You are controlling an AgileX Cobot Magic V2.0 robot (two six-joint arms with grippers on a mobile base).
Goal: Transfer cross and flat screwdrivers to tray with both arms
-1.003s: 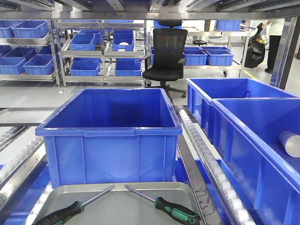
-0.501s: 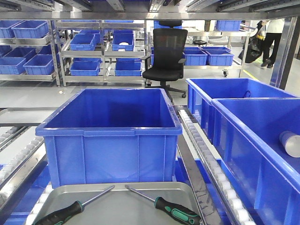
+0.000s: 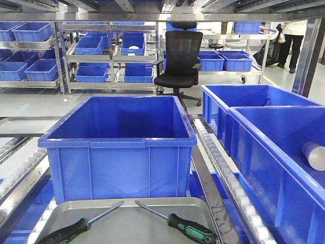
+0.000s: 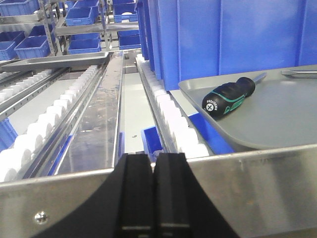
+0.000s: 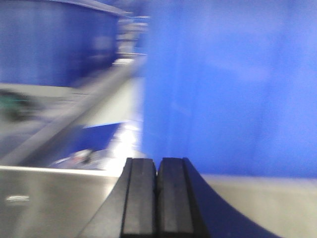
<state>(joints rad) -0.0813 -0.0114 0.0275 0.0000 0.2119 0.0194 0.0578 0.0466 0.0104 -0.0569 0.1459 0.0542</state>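
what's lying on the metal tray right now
Two screwdrivers lie on the tray, shafts pointing toward the blue bin. The tray's near part is out of frame.

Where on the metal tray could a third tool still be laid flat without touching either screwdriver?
On the tray, bare metal shows in the wedge between the left screwdriver and the right screwdriver, widening toward the near edge. In the left wrist view a broad clear patch lies right of the left handle. It is tight at the far rim, where both tips nearly meet.
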